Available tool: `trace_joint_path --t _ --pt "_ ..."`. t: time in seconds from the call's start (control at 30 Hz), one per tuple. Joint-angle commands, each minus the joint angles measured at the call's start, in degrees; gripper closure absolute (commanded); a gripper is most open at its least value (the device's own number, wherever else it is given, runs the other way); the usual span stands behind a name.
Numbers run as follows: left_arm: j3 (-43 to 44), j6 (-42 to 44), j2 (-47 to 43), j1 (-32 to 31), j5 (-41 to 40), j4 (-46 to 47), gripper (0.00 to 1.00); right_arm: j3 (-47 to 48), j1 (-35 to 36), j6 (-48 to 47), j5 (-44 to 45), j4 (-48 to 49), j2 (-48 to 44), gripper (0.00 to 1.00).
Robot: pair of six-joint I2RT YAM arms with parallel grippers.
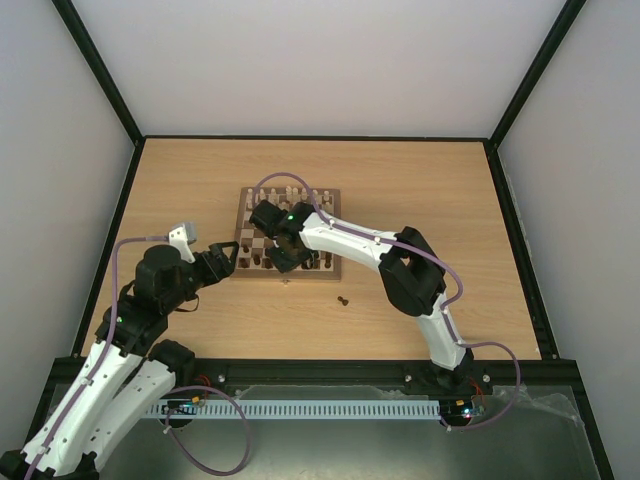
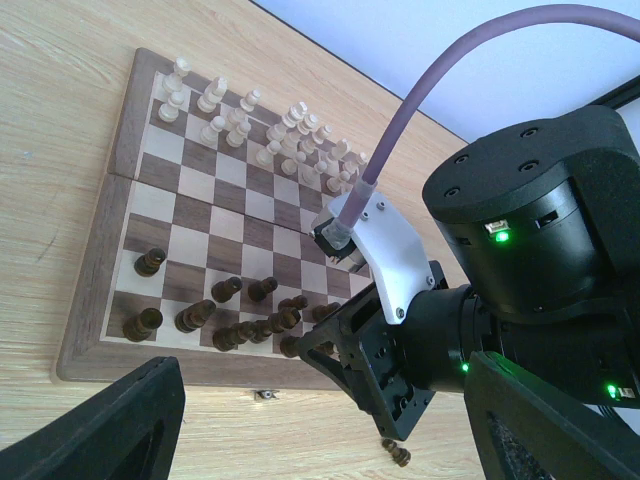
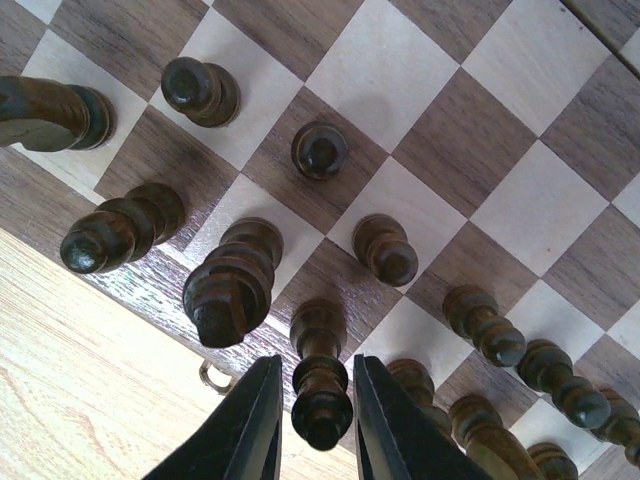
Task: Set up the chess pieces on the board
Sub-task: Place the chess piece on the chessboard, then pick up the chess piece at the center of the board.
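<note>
The board (image 1: 243, 205) lies mid-table, with cream chessmen in its far rows and dark brown chess pieces (image 1: 262, 262) in its near rows. My right gripper (image 1: 284, 260) hangs over the near edge. In the right wrist view its fingers (image 3: 250, 420) straddle an upright dark piece (image 3: 320, 390) on a dark near-row square, with a thin gap on each side. Other dark pieces (image 3: 228, 285) stand close around it. One dark piece (image 1: 343, 300) lies on the table, also visible in the left wrist view (image 2: 398, 455). My left gripper (image 1: 224, 258) is open and empty, left of the board.
The cream chessmen (image 2: 290, 130) fill the board's far rows. A small metal clasp (image 2: 265, 397) sits at the board's near edge. The right arm (image 1: 400, 265) reaches across the table from the right. Black frame rails border the tabletop.
</note>
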Motion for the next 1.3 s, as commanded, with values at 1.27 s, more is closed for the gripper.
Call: trace_joint_path --t 1.27 --pt "0.97 1.89 -0.15 0.32 7.16 0.46 0.08 -46.86 -0.43 8.7 -1.68 9.19 -35.59 0.66"
